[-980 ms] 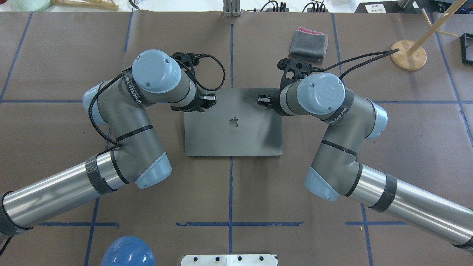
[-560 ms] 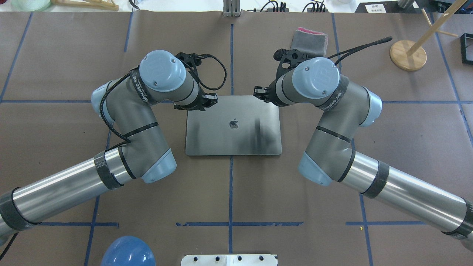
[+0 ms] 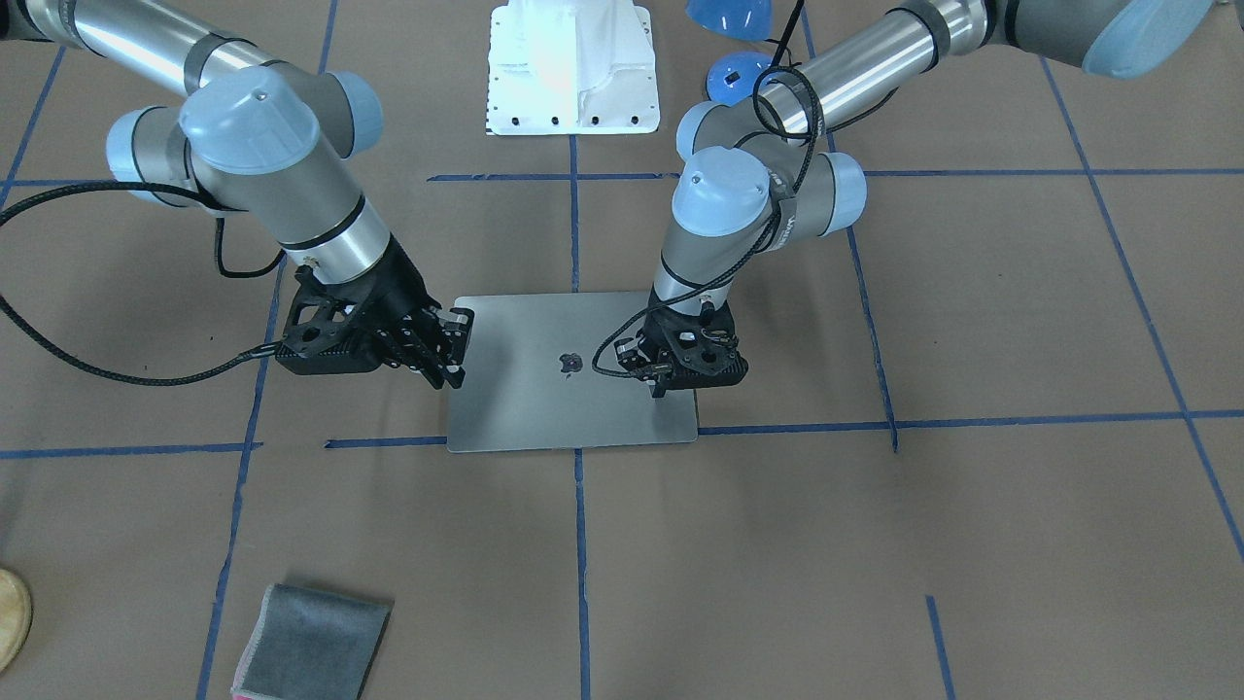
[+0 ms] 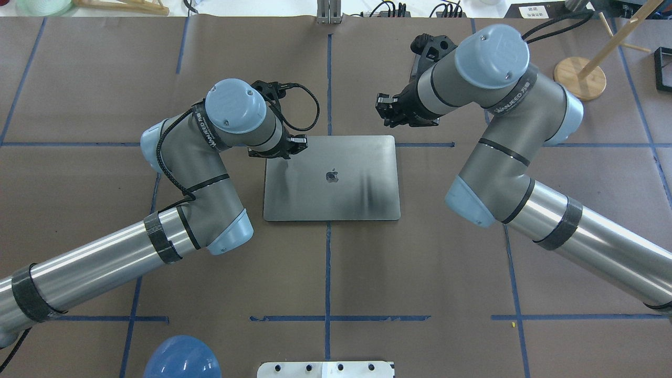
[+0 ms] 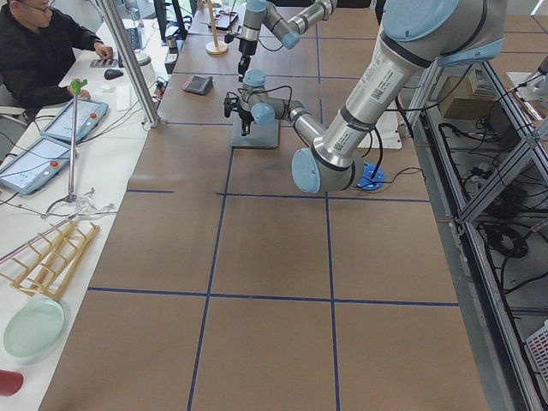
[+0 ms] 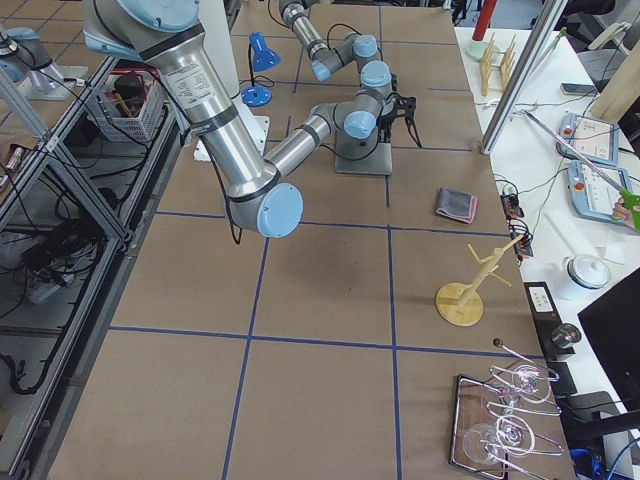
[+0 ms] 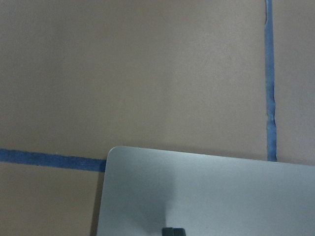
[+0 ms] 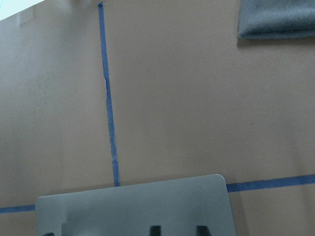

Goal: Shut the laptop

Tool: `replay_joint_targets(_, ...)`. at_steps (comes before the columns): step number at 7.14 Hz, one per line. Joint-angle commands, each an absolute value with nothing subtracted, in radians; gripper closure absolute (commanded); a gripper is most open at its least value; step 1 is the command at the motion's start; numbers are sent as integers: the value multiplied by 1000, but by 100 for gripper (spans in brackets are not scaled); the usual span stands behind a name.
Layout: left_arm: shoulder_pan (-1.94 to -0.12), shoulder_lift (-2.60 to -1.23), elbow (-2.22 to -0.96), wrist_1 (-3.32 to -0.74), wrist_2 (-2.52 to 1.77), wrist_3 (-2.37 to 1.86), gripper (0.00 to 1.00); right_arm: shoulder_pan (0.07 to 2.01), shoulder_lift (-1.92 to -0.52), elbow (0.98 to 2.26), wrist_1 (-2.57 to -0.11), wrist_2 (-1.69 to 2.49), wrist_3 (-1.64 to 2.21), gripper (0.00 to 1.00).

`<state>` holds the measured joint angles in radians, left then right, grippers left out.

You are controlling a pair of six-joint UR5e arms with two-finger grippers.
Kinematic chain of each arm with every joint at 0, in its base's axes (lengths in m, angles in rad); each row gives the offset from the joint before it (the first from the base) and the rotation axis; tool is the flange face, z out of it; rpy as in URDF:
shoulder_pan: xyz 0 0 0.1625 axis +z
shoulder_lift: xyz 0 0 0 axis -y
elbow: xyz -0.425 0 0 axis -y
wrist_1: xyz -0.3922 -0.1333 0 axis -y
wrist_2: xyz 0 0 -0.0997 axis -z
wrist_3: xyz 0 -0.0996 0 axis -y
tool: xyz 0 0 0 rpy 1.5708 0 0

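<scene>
The laptop [image 4: 346, 194] lies shut and flat on the brown table, its grey lid with the dark apple logo facing up. It also shows in the front view [image 3: 544, 399]. My left gripper [image 4: 301, 142] is shut and its tips rest on the lid near the far left corner; in the front view [image 3: 659, 389] it stands on the lid. The left wrist view shows that corner of the lid [image 7: 221, 196]. My right gripper [image 4: 382, 107] is open and empty, raised off the lid, just beyond its far right corner. In the front view it [image 3: 455, 352] hangs beside the lid's edge.
A folded grey cloth [image 3: 311, 642] with a pink edge lies beyond the laptop on the right arm's side; it also shows in the right wrist view [image 8: 278, 19]. A wooden stand [image 4: 580, 77] is at the far right. A blue dome [image 4: 181, 358] sits near the robot's base.
The lid has come down from slightly raised to flat. My right gripper has lifted off the lid and moved away toward the far side. My left gripper has stayed on the far left corner.
</scene>
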<state>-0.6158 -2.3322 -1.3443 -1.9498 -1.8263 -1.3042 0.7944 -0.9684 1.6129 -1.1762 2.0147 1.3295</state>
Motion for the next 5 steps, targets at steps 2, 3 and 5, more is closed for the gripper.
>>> replay_joint_targets(2, -614, -2333, -1338, -1951, -1827, -1305, 100, 873, -983, 1629, -1180, 2109, 1330, 0)
replay_joint_targets(3, -615, -2333, -1339, -1953, -1828, -1305, 95, 897, -989, 1643, -1181, 2138, 1328, 0)
replay_joint_targets(5, -627, -2326, -1353, -1992, -1835, -1304, 1, 961, -1038, 1680, -1183, 2200, 1327, 0)
